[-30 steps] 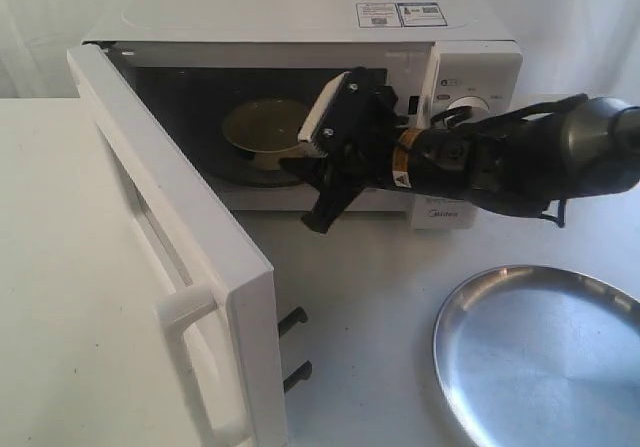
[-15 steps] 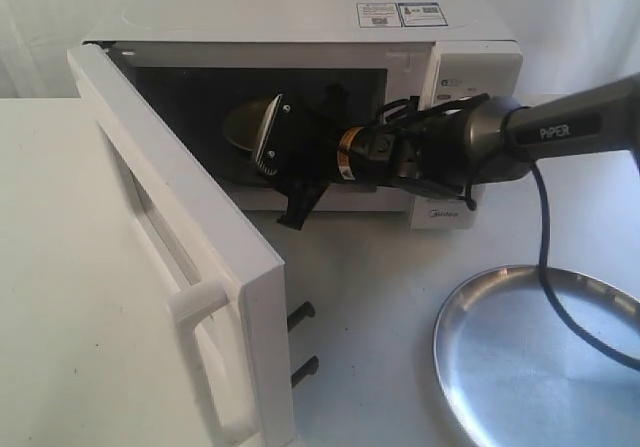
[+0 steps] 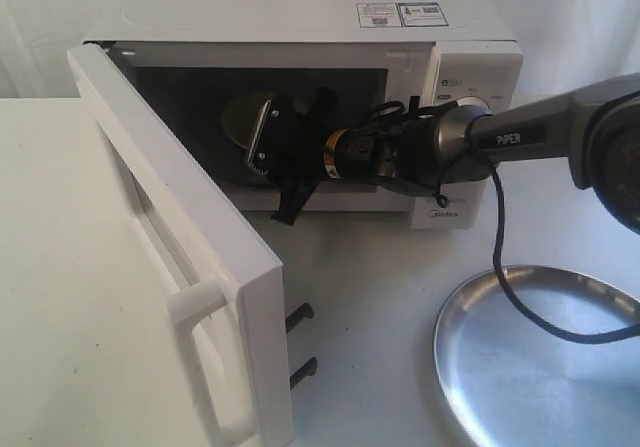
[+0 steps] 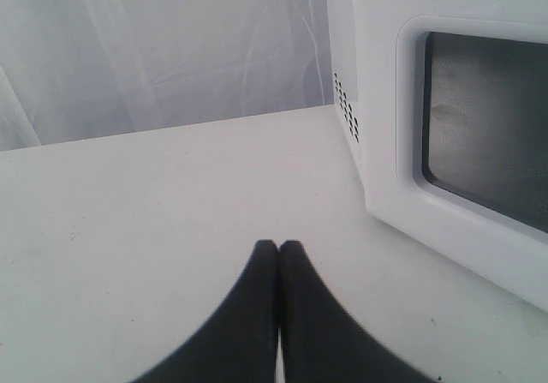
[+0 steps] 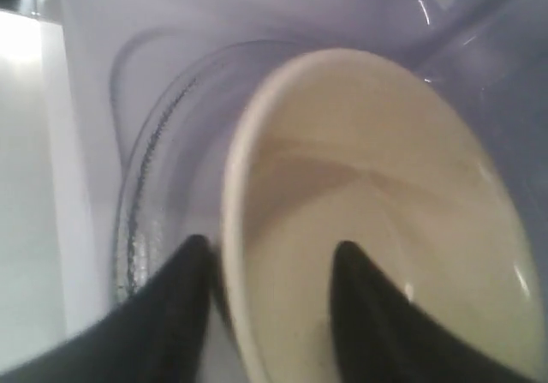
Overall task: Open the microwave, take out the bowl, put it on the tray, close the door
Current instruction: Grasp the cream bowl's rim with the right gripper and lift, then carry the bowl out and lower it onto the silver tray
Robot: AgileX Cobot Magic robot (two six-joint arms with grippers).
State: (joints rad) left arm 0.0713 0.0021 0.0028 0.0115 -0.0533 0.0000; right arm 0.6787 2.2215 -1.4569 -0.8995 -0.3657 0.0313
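Note:
The white microwave stands at the back with its door swung wide open to the left. Inside, the cream bowl sits on the glass turntable. My right gripper reaches into the cavity and is open. In the right wrist view the right gripper straddles the rim of the bowl, one finger outside and one inside. The silver tray lies at the front right. My left gripper is shut and empty, well above the table beside the door.
The door's bar handle sticks out to the left and two latch hooks to the right. The right arm's black cable hangs over the tray's edge. White cloth backs the scene, and the microwave's vented side shows in the left wrist view.
My right arm has pushed leftward and deeper into the microwave, from in front of the opening to the bowl's rim. The door and tray have stayed put.

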